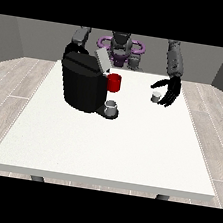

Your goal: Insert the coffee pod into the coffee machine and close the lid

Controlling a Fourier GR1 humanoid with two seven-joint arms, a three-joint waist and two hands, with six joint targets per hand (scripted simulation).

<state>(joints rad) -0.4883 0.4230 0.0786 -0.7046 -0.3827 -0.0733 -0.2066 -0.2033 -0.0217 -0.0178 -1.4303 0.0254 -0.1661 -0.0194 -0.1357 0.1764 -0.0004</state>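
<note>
Fingers spread and curving, holding nothing, the black hand at the view's right (169,91) cups beside the small pale coffee pod (156,96) on the white worktop (108,148) — light, rigid, probably best pinched by its sides.

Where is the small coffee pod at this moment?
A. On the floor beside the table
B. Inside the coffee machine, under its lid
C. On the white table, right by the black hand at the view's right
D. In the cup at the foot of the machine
C: the coffee pod sits on the table beside the hand at the view's right, well apart from the coffee machine, whose lid stands open.
</note>
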